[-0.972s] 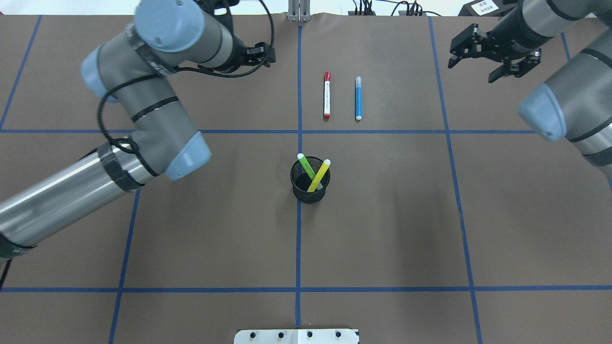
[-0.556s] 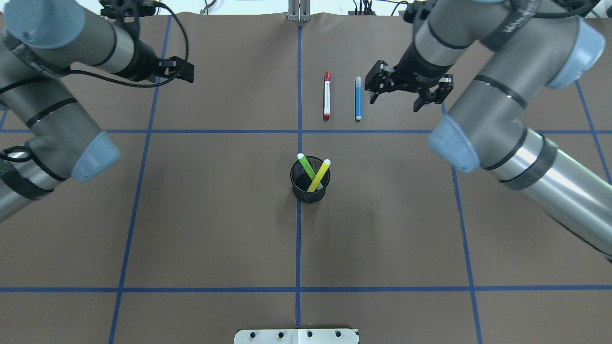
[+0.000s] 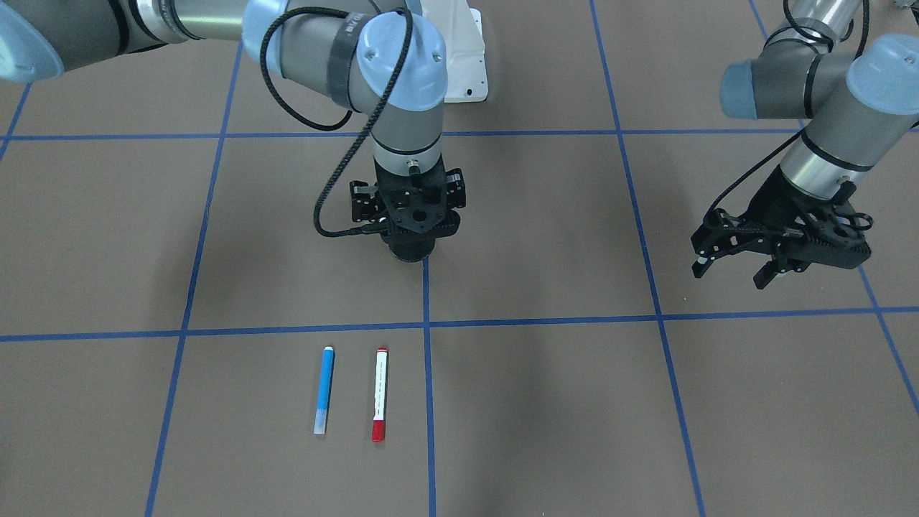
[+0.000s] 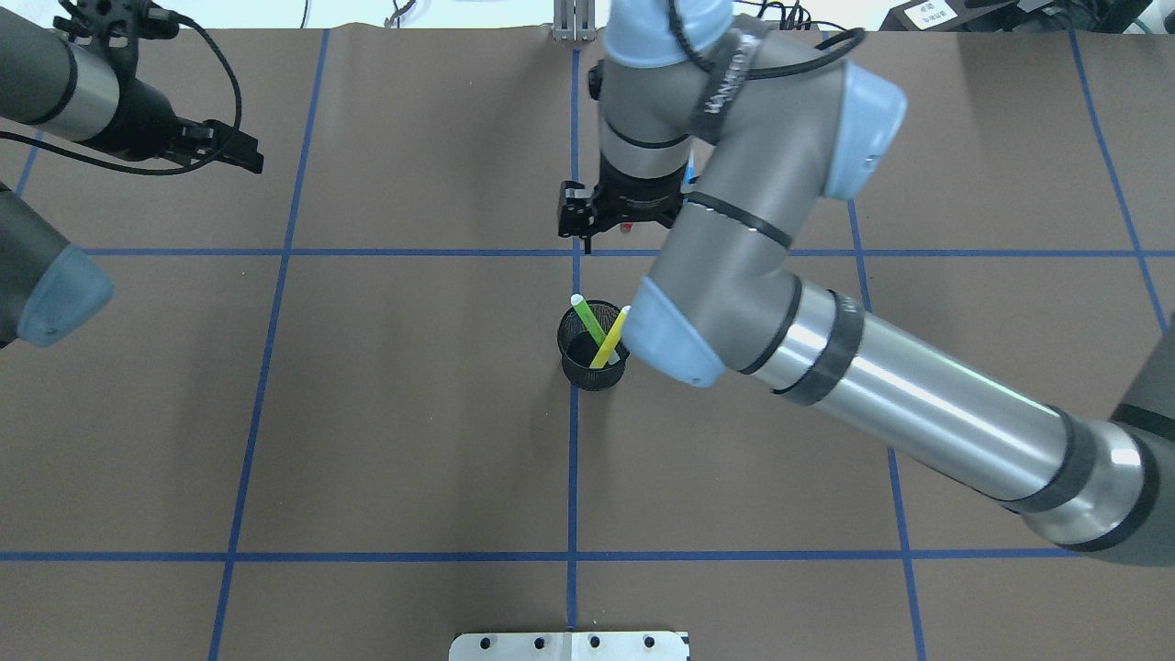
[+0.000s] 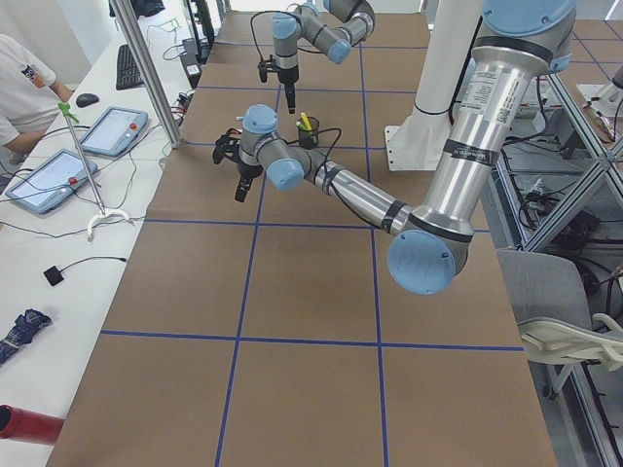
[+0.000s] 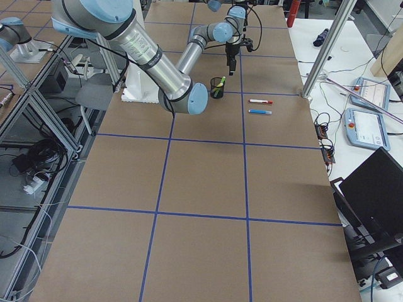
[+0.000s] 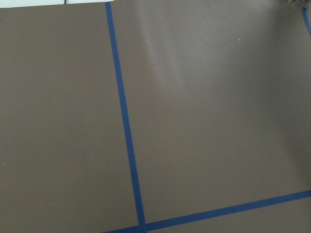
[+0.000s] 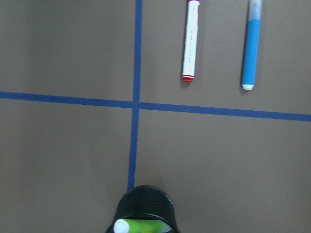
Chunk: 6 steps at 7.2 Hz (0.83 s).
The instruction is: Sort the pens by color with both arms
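Brown paper ruled into large cells by blue tape covers the desk (image 4: pixel 413 413), and a black mesh cup (image 4: pixel 592 367) stands on the centre line. Two of the pens stand in it: the light green pen (image 4: pixel 586 317) leans away from the robot and toward its left, and the yellow pen (image 4: pixel 610 340) leans away and toward its right, so their shafts cross inside the rim. The blue pen (image 3: pixel 324 388) and the red-capped pen (image 3: pixel 380 393) lie flat beyond the cup, in the next cell on the robot's right of the centre line. They are side by side, not touching, with their long axes pointing straight away from the robot. The right pincer (image 3: pixel 409 219) points down just beyond the cup, its linkages splayed and nothing between them, so it looks wide and empty. Its wrist camera shows the cup rim at the near edge and the two flat pens ahead. The left pincer (image 3: pixel 732 273) hangs well apart on the robot's far left, its fingers spread and empty over bare paper. The right arm (image 4: pixel 826 367) is by far the nearer to every pen. A grip on a cup pen would probably have to come from above and close across its tilted, near-upright shaft, and the crossed neighbour could be nudged.
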Available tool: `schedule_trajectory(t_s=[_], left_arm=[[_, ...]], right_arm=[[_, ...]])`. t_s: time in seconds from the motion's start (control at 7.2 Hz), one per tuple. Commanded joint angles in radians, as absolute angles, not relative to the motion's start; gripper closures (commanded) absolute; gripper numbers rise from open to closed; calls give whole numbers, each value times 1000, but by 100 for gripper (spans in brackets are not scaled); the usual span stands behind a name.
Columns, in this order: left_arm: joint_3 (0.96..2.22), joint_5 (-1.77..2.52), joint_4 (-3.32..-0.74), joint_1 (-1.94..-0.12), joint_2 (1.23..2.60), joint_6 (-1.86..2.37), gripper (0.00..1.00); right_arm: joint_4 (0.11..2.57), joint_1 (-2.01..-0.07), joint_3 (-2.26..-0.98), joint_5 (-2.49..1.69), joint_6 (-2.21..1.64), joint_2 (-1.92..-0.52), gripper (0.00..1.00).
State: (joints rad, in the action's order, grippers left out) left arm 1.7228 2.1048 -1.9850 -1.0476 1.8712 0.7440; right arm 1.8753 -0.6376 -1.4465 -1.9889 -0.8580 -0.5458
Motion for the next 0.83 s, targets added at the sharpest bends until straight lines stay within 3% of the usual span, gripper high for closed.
schedule_trajectory(t_s=[0.0, 0.28, 0.42, 0.69], left_arm=[[1721, 2106, -1985, -1051, 1862, 738, 4], [1718, 2105, -1985, -1051, 1862, 739, 3], [1720, 2105, -1985, -1051, 1862, 744, 3], [1723, 2105, -1985, -1049, 1864, 755, 2]], right_arm=[[1876, -614, -1306, -1959, -729, -471, 9], [1885, -591, -1278, -1959, -704, -480, 20], [1925, -586, -1216, -1948, -672, -447, 22], [2011, -581, -1213, -1942, -624, -422, 23]])
